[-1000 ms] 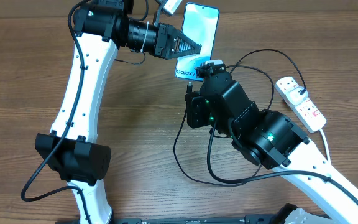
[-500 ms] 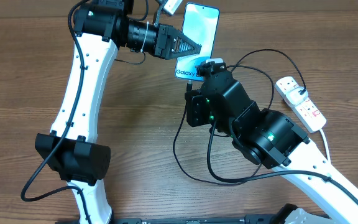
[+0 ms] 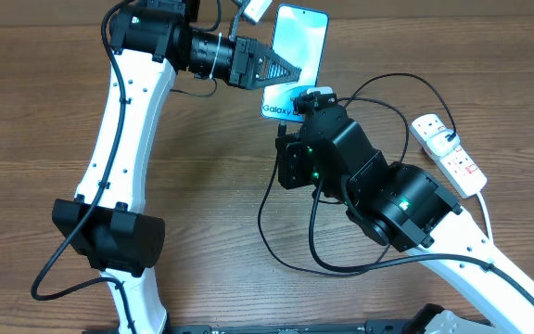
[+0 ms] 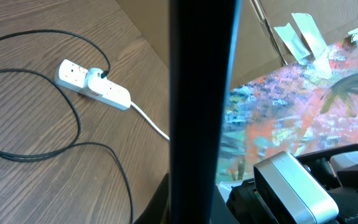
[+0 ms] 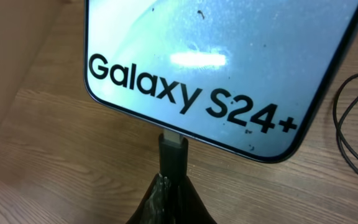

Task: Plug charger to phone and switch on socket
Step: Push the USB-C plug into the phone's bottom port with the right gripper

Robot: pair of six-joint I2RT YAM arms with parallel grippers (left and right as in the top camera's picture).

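The phone [image 3: 302,42] has a bright blue-cyan screen and is held up above the table. My left gripper [image 3: 281,70] is shut on its left edge. In the left wrist view the phone [image 4: 204,93] shows edge-on as a dark vertical bar. My right gripper [image 5: 173,196] is shut on the charger's black connector tip [image 5: 173,151], which touches the middle of the phone's bottom edge below the "Galaxy S24+" text [image 5: 216,56]. The charger cable [image 3: 267,232] loops across the table to its plug [image 3: 446,139], which sits in the white socket [image 3: 460,167].
The socket [image 4: 73,73] lies at the right of the wooden table, its thick white cord [image 4: 151,121] trailing off the edge. Cable loops [image 4: 73,118] lie between the socket and my right arm [image 3: 397,204]. Taped paper and a cardboard wall stand behind.
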